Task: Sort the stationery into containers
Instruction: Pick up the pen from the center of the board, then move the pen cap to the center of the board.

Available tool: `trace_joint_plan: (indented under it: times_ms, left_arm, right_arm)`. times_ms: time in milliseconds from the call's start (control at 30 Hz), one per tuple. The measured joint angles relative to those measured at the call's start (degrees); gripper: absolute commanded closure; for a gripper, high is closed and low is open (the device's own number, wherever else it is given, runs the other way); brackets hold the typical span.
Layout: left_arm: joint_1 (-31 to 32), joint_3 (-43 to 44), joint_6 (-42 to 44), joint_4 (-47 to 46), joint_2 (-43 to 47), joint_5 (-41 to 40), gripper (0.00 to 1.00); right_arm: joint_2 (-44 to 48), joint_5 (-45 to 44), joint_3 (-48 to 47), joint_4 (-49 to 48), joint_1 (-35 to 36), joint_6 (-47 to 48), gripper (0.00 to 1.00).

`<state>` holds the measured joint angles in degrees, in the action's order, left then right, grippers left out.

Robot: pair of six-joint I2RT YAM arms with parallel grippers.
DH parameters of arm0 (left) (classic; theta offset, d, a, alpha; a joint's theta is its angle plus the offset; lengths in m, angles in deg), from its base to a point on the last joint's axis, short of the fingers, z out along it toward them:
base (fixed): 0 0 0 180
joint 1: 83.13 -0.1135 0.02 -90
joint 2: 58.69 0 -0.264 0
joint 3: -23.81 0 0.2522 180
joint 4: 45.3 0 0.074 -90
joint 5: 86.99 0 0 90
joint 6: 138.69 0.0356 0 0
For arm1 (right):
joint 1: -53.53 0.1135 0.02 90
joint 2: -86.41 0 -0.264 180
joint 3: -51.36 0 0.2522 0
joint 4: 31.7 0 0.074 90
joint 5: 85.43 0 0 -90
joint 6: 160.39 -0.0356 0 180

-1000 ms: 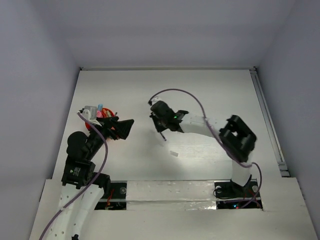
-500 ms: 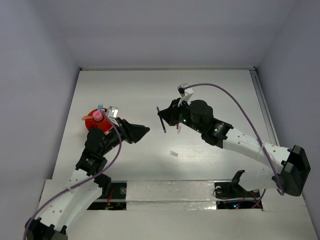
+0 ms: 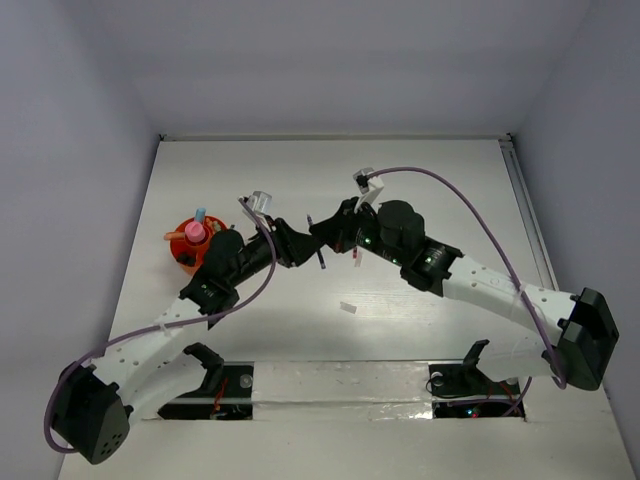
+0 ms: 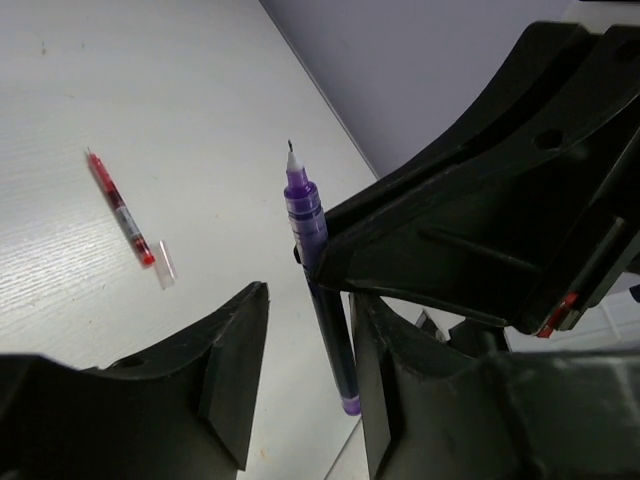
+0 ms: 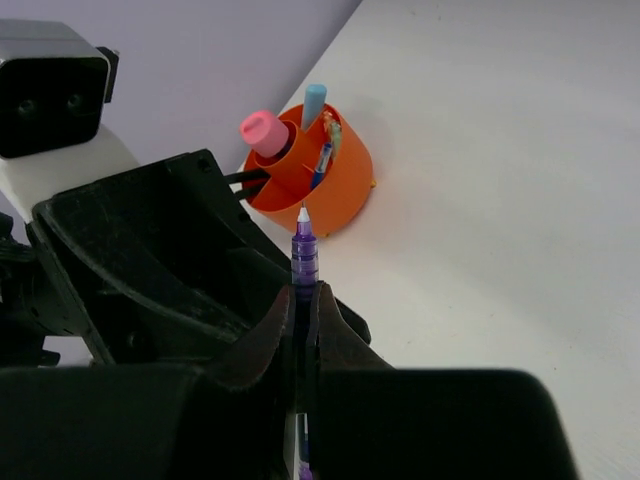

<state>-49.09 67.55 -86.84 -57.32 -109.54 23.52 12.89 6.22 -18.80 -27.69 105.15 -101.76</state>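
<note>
Left of centre on the worktop (image 3: 400, 170) the orange pot (image 3: 183, 258) stands holding stationery (image 3: 197, 233); next, the left claw (image 4: 308, 310) hangs part-open astride the purple pen (image 4: 305, 210), a gap showing on one side, and the right claw (image 5: 303, 295) is clenched tight on that raised pen.

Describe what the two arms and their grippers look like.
Both the left arm and right arm have white links and black joint housings. A purple cable runs along each to a small white wrist camera. The left gripper and right gripper are matt black with wedge-shaped fingers.
</note>
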Motion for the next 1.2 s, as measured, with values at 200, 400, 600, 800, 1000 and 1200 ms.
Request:
trace_joint_plan:
  times_ms: [200, 400, 600, 800, 1000, 1200]
  left_arm:
    - [0.55, 0.39, -0.31, -3.39, -2.95, 0.66, 0.7]
    - [1.03, 0.87, -0.26, -3.85, -3.82, 1.2, 0.71]
    - [1.14, 2.12, 0.02, -2.93, -3.82, 1.27, 0.72]
    - [1.14, 2.32, 0.17, -2.34, -3.82, 1.22, 0.66]
    - [1.22, 2.32, -0.26, -2.69, -3.82, 1.64, 0.81]
    - [1.27, 2.32, -0.44, -3.43, -3.8, 1.99, 1.0]
  right_arm:
    - [-0.28, -0.09, 0.02, -1.44, -0.02, -1.36, 1.0]
    - [-0.28, -0.35, 0.02, -2.01, -1.38, -1.95, 1.0]
    - [-0.07, -1.51, 0.39, -3.52, -2.25, -2.84, 1.0]
    - [1.07, -2.14, 1.2, -4.35, -3.19, -3.28, 1.0]
    - [2.05, -2.21, 1.99, -4.85, -3.61, -3.61, 1.0]
    - [2.01, -1.77, 2.03, -4.9, -4.0, -4.5, 1.0]
